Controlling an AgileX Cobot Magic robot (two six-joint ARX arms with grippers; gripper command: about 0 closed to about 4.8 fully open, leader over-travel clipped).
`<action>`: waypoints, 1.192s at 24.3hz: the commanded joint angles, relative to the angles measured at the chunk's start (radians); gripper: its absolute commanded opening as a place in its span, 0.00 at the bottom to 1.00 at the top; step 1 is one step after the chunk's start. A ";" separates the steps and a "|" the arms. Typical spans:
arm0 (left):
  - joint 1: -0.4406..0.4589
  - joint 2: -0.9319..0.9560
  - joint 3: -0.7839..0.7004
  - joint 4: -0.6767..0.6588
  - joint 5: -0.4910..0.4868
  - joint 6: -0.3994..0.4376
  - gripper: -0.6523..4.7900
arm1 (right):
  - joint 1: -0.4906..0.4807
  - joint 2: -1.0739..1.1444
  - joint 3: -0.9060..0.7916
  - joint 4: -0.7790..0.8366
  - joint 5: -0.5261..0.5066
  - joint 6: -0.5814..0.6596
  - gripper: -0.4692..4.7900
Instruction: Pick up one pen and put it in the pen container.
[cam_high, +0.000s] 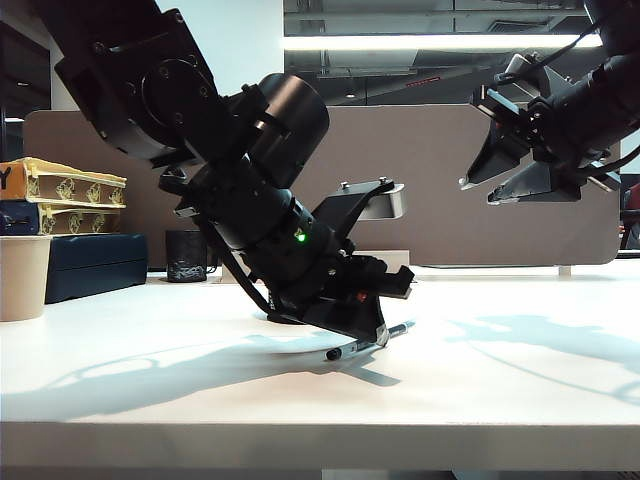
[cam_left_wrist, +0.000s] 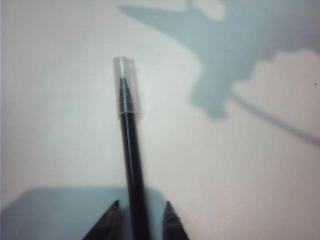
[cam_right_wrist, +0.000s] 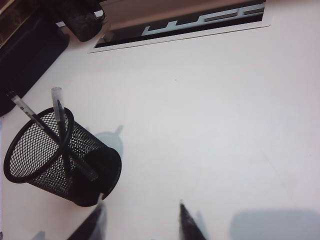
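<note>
The left gripper (cam_left_wrist: 140, 220) is low over the white bench (cam_high: 500, 380), its jaws apart with a fingertip on each side of the pen (cam_left_wrist: 131, 155). Narrow gaps show between the tips and the barrel, so whether they touch it cannot be told. The pen lies flat on the bench, and its clear capped end points away from the jaws. In the exterior view the pen (cam_high: 368, 343) sticks out on both sides from under the tilted left gripper (cam_high: 375, 335).

The right gripper (cam_right_wrist: 142, 220) hangs high above the bench at the right of the exterior view (cam_high: 500, 185), its jaws apart and holding nothing.

Just beside its fingertips in the right wrist view stands the pen container (cam_right_wrist: 62, 157), a black mesh cup with 2 pens (cam_right_wrist: 59, 112) already leaning inside.

At the far left of the bench a beige cup (cam_high: 22, 277) stands before stacked boxes (cam_high: 60, 205), with a small dark cup (cam_high: 186, 256) farther back.
</note>
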 joint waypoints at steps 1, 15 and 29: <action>-0.001 0.013 -0.007 -0.064 -0.004 0.000 0.22 | 0.000 -0.003 0.005 0.010 0.004 -0.006 0.43; -0.001 0.011 -0.006 -0.036 -0.027 0.000 0.15 | 0.000 -0.003 0.005 0.010 0.004 -0.006 0.43; -0.001 0.009 0.147 -0.130 -0.076 0.048 0.15 | -0.001 -0.003 0.005 0.010 0.004 -0.008 0.43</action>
